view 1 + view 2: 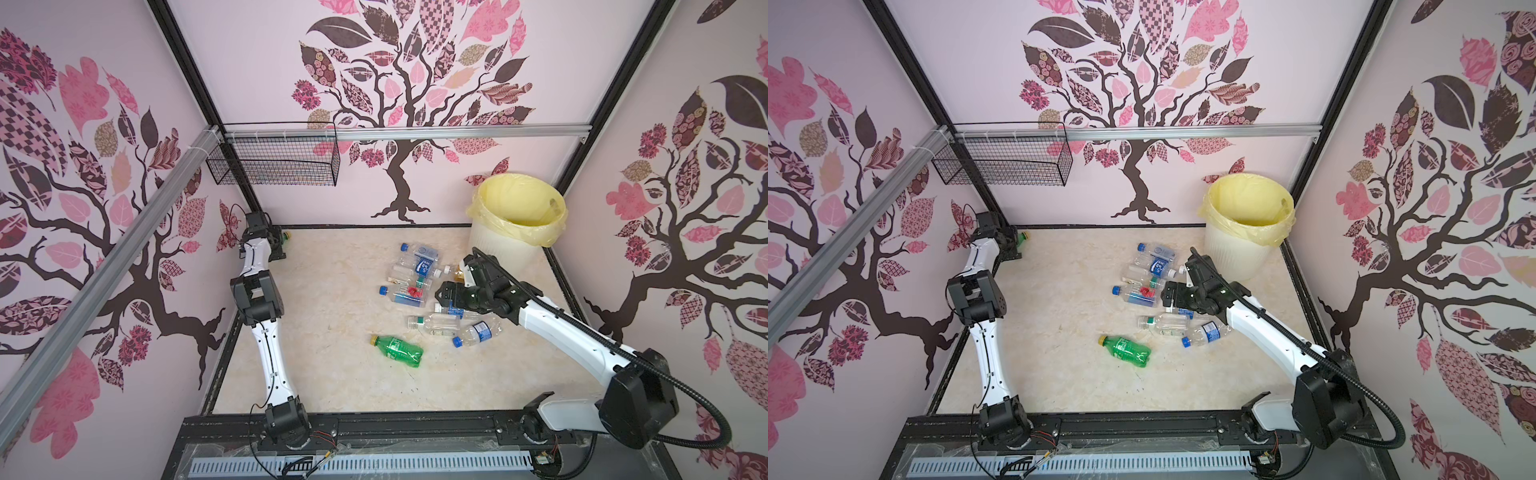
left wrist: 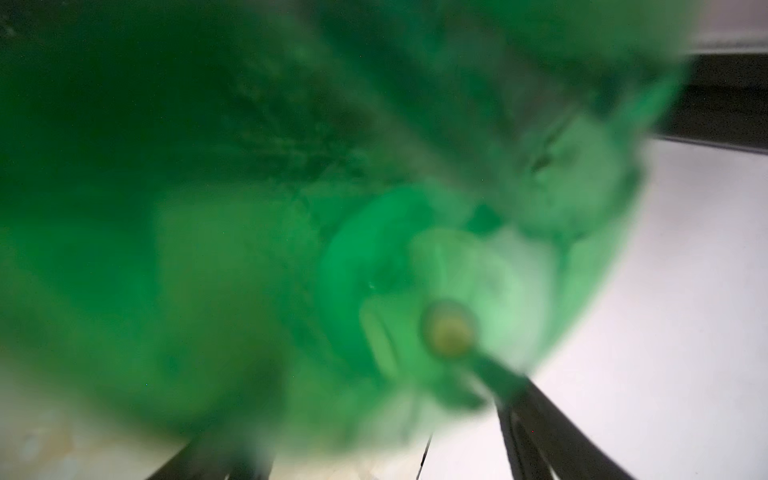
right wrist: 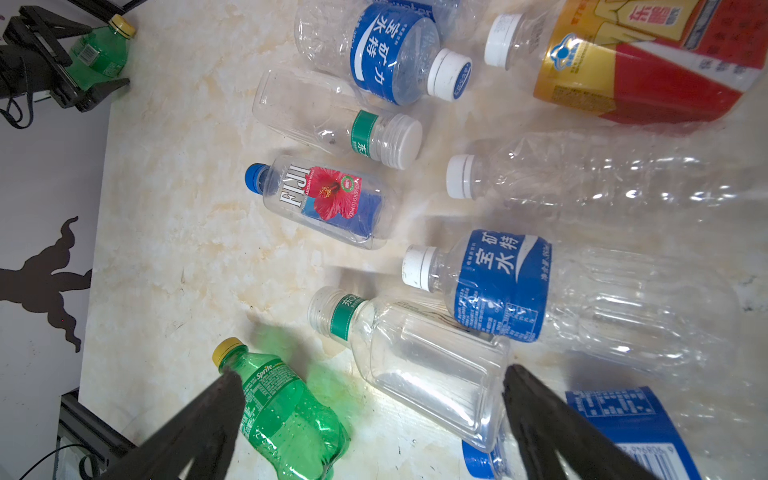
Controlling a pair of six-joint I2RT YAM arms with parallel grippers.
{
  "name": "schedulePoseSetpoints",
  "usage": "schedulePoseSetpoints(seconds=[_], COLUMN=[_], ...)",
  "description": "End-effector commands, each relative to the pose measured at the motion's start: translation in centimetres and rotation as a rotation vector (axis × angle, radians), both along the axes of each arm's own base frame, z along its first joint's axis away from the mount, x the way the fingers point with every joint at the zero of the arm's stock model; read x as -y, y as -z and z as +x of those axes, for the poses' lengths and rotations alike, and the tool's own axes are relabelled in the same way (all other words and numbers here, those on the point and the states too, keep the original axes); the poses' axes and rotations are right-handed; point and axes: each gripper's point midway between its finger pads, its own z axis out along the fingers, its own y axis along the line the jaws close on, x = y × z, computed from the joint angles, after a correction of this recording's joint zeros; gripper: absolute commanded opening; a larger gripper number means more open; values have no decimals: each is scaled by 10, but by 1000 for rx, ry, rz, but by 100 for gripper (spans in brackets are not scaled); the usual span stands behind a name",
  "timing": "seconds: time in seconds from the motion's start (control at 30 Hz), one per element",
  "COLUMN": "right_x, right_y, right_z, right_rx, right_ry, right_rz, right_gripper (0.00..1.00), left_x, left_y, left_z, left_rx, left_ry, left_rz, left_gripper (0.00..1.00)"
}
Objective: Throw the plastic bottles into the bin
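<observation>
Gaping right gripper (image 3: 372,374); green bottle (image 2: 249,208) in left gripper (image 3: 94,58)

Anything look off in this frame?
Yes: a green bottle sits in the far-left corner at the left claw, far from the bin, and blurs out most of the left wrist view.

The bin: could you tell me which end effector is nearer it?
Right. The right end effector is over bottles beside the bin; the left end effector is across the table.
</observation>
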Motion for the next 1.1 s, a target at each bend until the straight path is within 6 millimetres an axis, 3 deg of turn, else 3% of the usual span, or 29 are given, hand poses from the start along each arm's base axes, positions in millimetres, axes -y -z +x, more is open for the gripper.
schedulePoseSetpoints(seconds=[0.0,0.4,0.8,1.07], right_x=[-1,-2,-2,-1], right_y=[-5,-6,-9,-9], right_z=[5,6,5,3], right_rx=[3,8,16,19], right_ry=[12,19,21,23], right_rz=[14,23,32,37], right_gripper=[100,100,100,100], left_x=[25,46,66,77], left_y=[19,12,8,-5], left_z=[-10,-9,-27,-35], left_rx=[-73,-65,-89,-88], left_ry=[61,112,169,229], left_rz=[-30,-49,-65,-54], left_gripper=[82,81,80,80])
